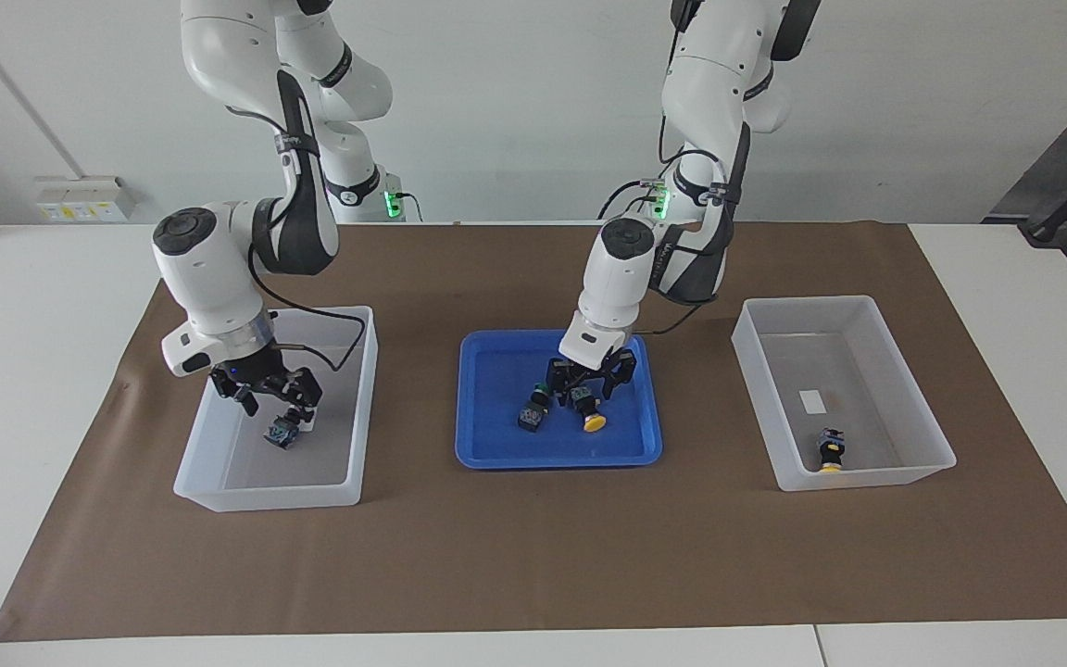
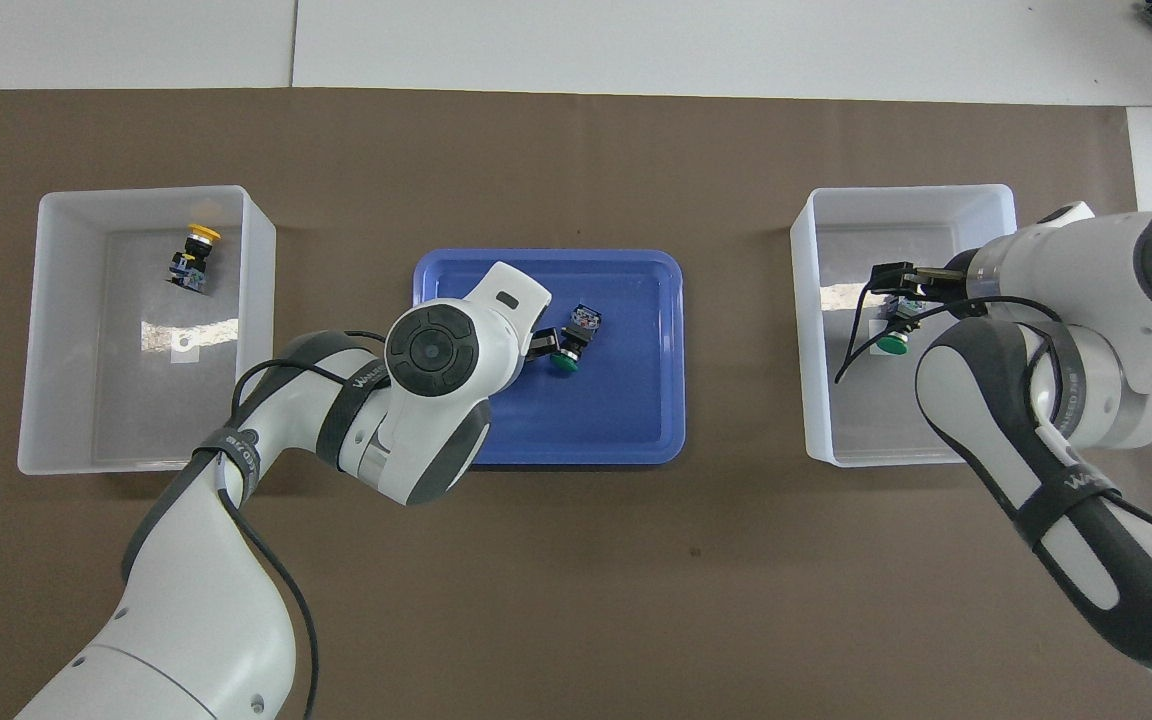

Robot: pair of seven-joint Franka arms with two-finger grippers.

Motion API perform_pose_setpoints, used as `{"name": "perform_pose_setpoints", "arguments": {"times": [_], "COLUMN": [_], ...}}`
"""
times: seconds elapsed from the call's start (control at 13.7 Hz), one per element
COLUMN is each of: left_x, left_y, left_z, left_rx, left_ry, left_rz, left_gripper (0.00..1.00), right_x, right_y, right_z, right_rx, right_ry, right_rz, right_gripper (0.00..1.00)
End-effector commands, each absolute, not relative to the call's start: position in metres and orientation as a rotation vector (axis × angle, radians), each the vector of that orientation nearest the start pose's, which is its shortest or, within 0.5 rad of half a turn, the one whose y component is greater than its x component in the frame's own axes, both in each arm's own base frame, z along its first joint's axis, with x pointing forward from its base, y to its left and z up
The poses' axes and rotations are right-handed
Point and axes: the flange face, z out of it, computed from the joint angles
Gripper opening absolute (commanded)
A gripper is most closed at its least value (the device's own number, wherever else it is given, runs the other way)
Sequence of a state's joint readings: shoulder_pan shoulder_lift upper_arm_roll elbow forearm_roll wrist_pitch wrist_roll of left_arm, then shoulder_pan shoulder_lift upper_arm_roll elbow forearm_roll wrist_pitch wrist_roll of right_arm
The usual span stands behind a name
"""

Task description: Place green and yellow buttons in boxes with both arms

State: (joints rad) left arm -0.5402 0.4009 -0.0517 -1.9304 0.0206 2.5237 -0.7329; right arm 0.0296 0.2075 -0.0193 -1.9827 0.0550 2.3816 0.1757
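My left gripper [image 1: 589, 389] is low in the blue tray [image 1: 496, 445], open, with its fingers on either side of a yellow button [image 1: 588, 412] lying there. A green button [image 1: 533, 412] lies on the tray beside it and also shows in the overhead view [image 2: 568, 345], where the arm hides the yellow one. My right gripper [image 1: 276, 403] is down inside the box [image 1: 348, 408] at the right arm's end, open, just above a green button [image 1: 282, 431] on the box floor [image 2: 893, 343]. The other box [image 1: 913, 398] holds a yellow button [image 1: 832, 451], also seen in the overhead view [image 2: 194, 258].
The boxes and the tray stand in a row on a brown mat [image 1: 533, 556] over a white table. The boxes' tall walls stand close around the right gripper. Black cables hang from both wrists.
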Motion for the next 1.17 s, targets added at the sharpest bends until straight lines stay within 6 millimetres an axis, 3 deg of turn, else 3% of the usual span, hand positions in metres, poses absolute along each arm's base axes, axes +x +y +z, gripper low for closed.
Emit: {"name": "perform_pose_setpoints", "arguments": {"times": [0.0,0.15,0.44,0.51,0.8,1.09], "left_x": [0.528,0.528,0.533,0.535,0.547,0.573], "left_y": [-0.354,-0.351,-0.327,-0.312,-0.24,-0.146], "left_z": [0.297,0.297,0.339,0.356,0.419,0.441], "left_rx": [-3.234,-3.201,-3.184,-3.176,-3.149,-3.126], "left_ry": [-0.224,-0.227,-0.243,-0.191,0.005,0.128], "left_rz": [-0.244,-0.17,-0.164,-0.154,-0.128,-0.119], "left_gripper": [0.22,0.09,0.06,0.05,0.03,0.03], "right_x": [0.618,0.621,0.613,0.61,0.604,0.585], "right_y": [0.032,0.052,0.133,0.161,0.24,0.327], "right_z": [0.43,0.451,0.454,0.449,0.407,0.361], "right_rx": [-3.033,-3.021,-2.983,-2.976,-2.938,-2.904], "right_ry": [0.347,0.352,0.395,0.365,0.373,0.408], "right_rz": [-0.263,-0.275,-0.279,-0.289,-0.316,-0.326], "right_gripper": [1.0,1.0,1.0,1.0,1.0,1.0]}}
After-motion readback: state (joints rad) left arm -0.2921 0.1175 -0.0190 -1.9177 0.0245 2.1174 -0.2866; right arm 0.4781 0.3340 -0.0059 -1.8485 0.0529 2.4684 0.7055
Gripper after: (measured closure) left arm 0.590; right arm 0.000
